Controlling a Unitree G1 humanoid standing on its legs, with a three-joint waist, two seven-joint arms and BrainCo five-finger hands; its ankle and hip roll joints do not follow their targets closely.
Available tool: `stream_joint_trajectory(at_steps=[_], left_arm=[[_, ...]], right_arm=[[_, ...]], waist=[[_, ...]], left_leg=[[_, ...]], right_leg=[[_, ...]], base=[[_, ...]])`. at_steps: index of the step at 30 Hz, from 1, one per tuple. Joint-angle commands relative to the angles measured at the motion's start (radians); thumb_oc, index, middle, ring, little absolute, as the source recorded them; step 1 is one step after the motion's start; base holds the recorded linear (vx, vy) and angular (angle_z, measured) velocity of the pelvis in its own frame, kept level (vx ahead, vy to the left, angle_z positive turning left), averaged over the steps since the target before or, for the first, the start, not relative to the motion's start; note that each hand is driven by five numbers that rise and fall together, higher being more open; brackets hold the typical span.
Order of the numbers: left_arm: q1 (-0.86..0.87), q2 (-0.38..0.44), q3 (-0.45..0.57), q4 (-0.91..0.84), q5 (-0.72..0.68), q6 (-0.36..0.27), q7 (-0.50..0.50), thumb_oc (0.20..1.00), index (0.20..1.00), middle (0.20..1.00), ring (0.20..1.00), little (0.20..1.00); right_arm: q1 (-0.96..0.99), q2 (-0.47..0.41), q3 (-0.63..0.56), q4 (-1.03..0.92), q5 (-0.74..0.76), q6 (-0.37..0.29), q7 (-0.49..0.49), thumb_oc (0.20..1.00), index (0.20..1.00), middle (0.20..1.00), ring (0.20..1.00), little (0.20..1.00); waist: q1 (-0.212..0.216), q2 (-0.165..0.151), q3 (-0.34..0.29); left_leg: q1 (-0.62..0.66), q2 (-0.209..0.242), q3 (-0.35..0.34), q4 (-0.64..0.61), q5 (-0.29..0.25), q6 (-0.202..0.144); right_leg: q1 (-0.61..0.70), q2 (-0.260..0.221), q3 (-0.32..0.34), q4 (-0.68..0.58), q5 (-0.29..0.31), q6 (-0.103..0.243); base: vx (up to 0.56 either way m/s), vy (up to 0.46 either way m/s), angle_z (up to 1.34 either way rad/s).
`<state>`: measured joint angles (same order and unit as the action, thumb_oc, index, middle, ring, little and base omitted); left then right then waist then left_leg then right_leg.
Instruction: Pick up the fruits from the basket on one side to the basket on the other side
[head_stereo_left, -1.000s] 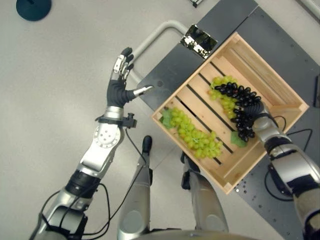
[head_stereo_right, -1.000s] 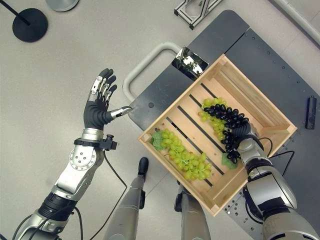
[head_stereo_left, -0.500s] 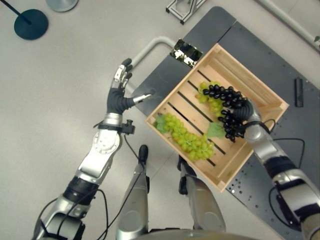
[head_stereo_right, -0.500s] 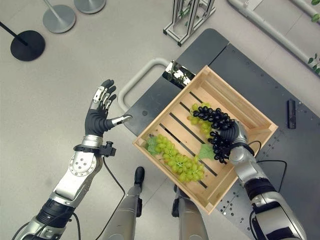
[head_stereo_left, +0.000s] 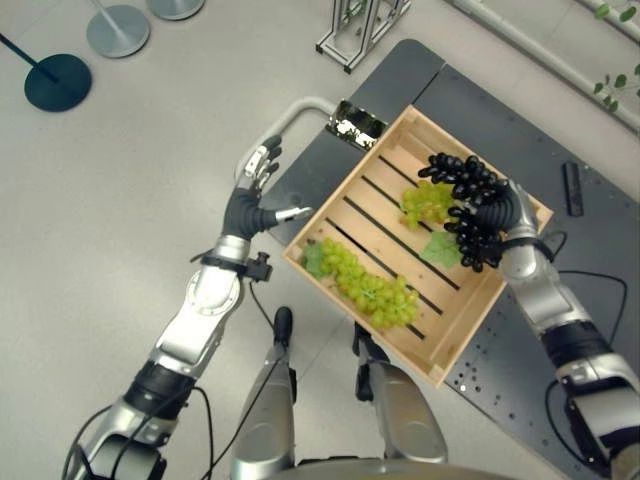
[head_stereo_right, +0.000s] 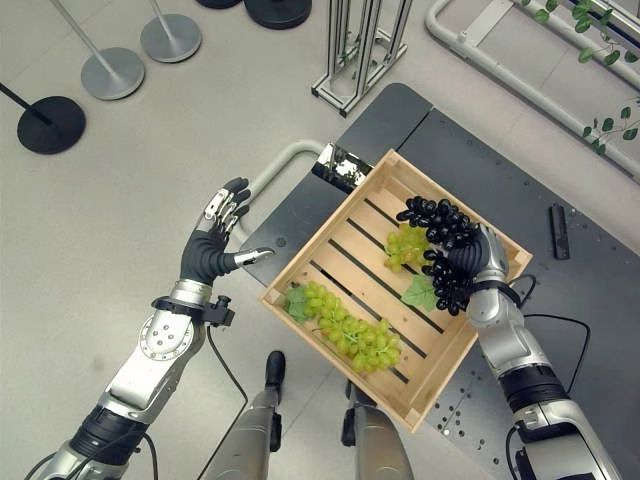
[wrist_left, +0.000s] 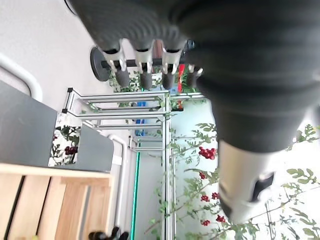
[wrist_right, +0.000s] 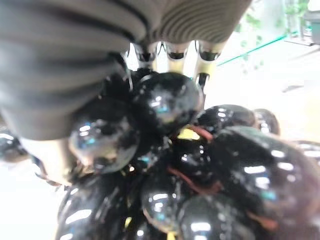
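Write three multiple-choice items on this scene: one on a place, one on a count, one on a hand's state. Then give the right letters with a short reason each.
1. Where is the long bunch of green grapes?
A. On the floor
B. In the wooden crate, near its front edge
C. In the left hand

2. How many bunches of green grapes lie in the crate?
A. One
B. Two
C. Four

3. What is the right hand doing?
A. Resting flat on the dark platform
B. Hanging open beside the crate
C. Closed round the black grapes

Key: 1 B, it lies on the slats by the near wall. 2 B, the long bunch plus a smaller bunch by the black ones. 3 C, the right wrist view shows dark berries under its fingers, while the left hand is spread open outside the crate.
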<state>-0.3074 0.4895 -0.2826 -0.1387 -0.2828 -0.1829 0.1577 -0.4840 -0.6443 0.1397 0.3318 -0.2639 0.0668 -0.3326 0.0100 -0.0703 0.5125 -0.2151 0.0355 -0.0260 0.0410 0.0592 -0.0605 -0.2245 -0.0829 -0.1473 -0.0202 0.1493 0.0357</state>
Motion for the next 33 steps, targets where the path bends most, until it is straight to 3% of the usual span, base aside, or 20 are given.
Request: stream_joint_trajectory(at_steps=[1,8,18,33], left_arm=[[0.067,0.016,-0.039,-0.051,-0.033,-0.025,-0.059,1.000,1.000,1.000,1.000,1.000],[0.066,0.025,-0.114,-0.029,-0.041,-0.015,-0.139,1.000,1.000,1.000,1.000,1.000],[0.085,0.005,-0.122,-0.025,-0.040,-0.016,-0.134,1.000,1.000,1.000,1.000,1.000],[0.070,-0.025,-0.148,-0.009,-0.094,-0.010,-0.155,1.000,1.000,1.000,1.000,1.000]], right_arm=[[-0.017,-0.078,-0.060,-0.110,-0.046,-0.096,-0.005,0.200,0.200,0.200,0.200,0.200],[-0.022,-0.189,-0.022,-0.179,-0.012,-0.157,0.088,0.200,0.200,0.200,0.200,0.200],[-0.054,-0.190,-0.056,-0.198,0.102,-0.197,0.065,0.200,0.200,0.200,0.200,0.200],[-0.042,-0.201,0.003,-0.251,0.162,-0.221,0.147,0.200,0.200,0.200,0.200,0.200]], waist=[[-0.007,-0.053,-0.183],[-0.022,-0.073,-0.254],[-0.022,-0.088,-0.309],[-0.023,-0.108,-0.351]], left_leg=[[0.002,0.007,0.048,0.030,-0.069,0.006],[0.064,0.012,0.064,0.015,-0.085,0.012],[0.115,0.021,0.085,-0.006,-0.094,0.014],[0.152,0.021,0.090,-0.016,-0.102,0.015]], right_leg=[[0.026,-0.054,-0.007,0.068,-0.105,0.129],[0.076,-0.046,0.004,0.057,-0.111,0.133],[0.113,-0.038,0.014,0.045,-0.113,0.137],[0.146,-0.041,0.014,0.039,-0.119,0.138]], base=[[0.07,-0.003,-0.02],[0.08,0.001,-0.07],[0.05,0.007,-0.09],[0.01,0.003,-0.01]])
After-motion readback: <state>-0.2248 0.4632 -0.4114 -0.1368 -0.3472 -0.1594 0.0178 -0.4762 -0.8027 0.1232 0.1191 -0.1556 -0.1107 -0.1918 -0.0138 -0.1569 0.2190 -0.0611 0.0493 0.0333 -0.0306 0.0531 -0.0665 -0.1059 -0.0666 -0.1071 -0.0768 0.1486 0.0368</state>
